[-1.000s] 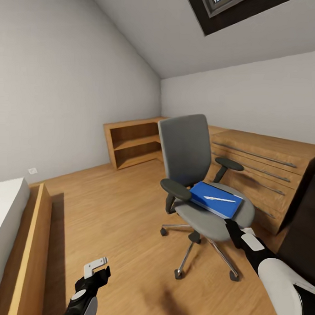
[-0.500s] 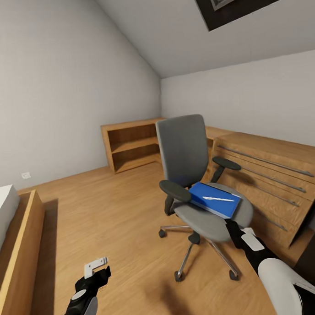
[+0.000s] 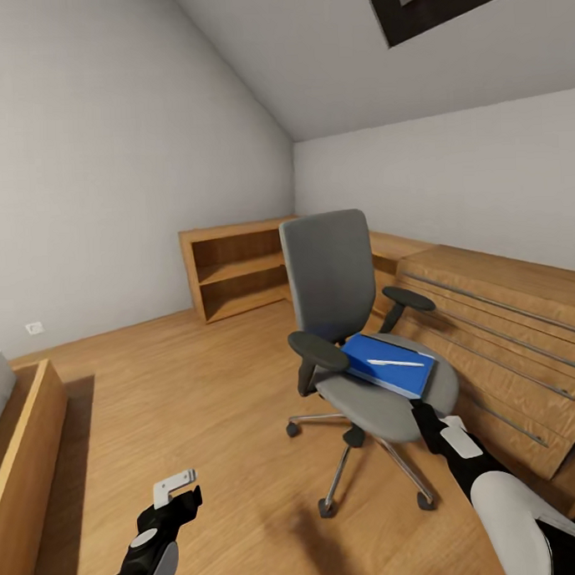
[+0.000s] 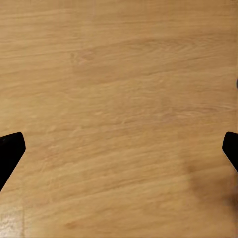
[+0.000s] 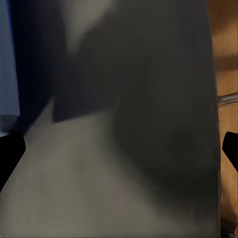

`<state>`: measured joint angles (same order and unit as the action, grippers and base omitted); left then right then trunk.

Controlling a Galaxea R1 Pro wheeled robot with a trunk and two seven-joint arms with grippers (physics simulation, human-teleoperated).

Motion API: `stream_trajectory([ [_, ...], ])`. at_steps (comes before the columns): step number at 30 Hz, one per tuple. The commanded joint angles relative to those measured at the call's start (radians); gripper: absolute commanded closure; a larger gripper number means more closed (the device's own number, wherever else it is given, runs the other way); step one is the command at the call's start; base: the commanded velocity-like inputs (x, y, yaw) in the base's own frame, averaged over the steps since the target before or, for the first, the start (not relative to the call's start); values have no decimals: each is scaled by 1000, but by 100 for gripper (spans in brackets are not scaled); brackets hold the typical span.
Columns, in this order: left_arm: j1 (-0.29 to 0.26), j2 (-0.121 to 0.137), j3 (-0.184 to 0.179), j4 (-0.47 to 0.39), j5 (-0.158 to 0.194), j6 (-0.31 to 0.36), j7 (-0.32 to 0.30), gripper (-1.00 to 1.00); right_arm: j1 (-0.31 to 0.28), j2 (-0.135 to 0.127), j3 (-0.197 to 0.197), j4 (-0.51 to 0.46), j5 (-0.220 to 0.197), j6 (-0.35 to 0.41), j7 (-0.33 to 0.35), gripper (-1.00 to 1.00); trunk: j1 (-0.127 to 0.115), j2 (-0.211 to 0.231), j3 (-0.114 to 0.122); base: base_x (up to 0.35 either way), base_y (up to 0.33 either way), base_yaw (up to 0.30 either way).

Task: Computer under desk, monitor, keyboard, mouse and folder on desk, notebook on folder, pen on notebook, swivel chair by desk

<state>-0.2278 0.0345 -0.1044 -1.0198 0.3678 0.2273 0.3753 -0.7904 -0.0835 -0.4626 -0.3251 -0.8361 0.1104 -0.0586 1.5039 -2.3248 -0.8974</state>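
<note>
Blue flat folder [image 3: 386, 364] with thin white pen [image 3: 394, 363] on top lies on grey upholstered swivel chair [image 3: 343, 318], centre-right of frame. Right hand [image 3: 427, 417], spread, sits just below the seat edge, nearer; left hand [image 3: 175, 493], spread, lower left.

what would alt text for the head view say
A grey swivel chair stands on a wooden floor, carrying a blue folder with a white pen on top. The right gripper is at the seat's front edge.
</note>
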Motion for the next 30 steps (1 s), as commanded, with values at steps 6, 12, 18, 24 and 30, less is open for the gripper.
stream_trajectory([
  [6,-1,2,-5,-1,8,3,10,-100,0,-1,1,12,-9,5,-6,-100,0,0,-1,33,0,0],
  [12,0,2,-5,-1,8,3,10,-100,0,0,1,12,-9,5,-6,-100,0,0,-1,-197,0,0],
  [18,-1,2,-5,-1,8,3,10,-100,0,0,1,12,-9,5,-6,-100,0,0,-1,-83,0,0],
  [24,-1,2,-5,0,8,3,10,-100,0,0,2,11,-7,5,-6,-100,0,0,-1,-198,0,0],
  [30,-1,2,-5,0,8,3,10,-100,0,7,4,9,-6,6,-4,-100,0,0,-1,-31,0,0],
])
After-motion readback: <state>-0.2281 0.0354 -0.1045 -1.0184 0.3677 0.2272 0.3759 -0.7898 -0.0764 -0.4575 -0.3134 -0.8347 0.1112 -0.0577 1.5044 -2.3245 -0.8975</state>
